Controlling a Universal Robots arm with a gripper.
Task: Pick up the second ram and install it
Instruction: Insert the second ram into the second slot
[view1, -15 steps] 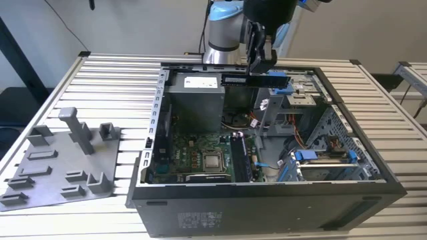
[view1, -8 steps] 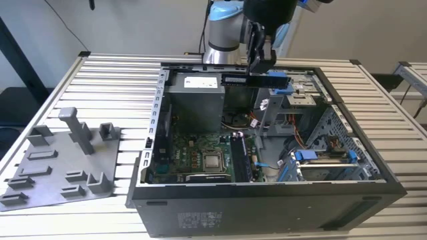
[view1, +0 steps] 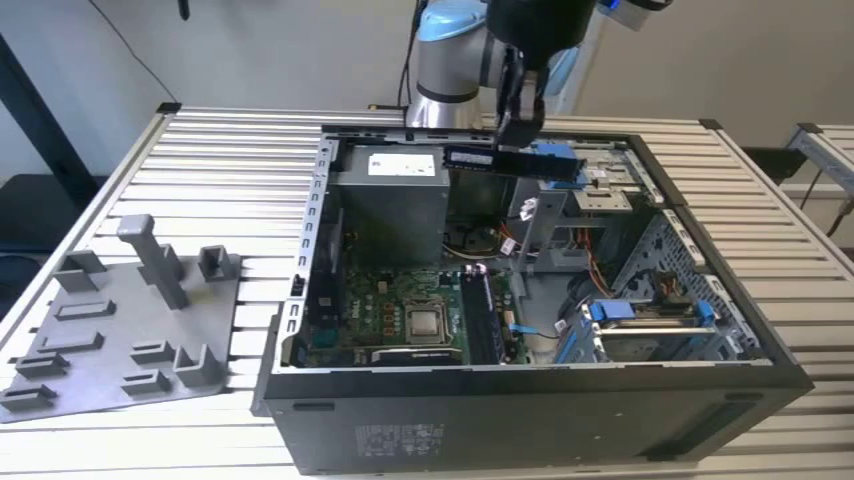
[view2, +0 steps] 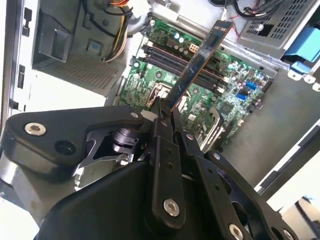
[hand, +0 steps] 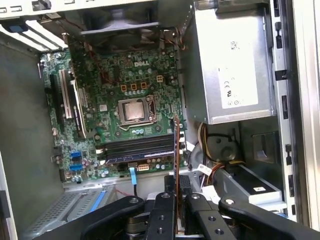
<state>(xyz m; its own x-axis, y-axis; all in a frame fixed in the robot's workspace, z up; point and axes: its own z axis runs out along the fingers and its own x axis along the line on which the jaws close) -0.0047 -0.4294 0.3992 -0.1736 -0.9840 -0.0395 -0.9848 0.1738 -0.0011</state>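
The claw (view2: 167, 111) is pinching one stick, the second ram (view2: 197, 62), by the middle of its upper long edge. It hangs in the upper middle of the exterior view, above the one open computer case (view1: 534, 400) and its motherboard (hand: 115, 90). One grey tray (view1: 114, 345) lies at the exterior view's left; the slot strips (hand: 140, 146) sit too close together to count.

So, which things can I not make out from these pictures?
- Second wrist view: the lower end of the second ram is hidden by the gripper, which is clamped on the stick's middle.
- First wrist view: the second ram stands edge-on, so its chips do not show.
- Exterior view: the arm is cut off by the top edge.
- First wrist view: which memory slots are filled is too small to tell.
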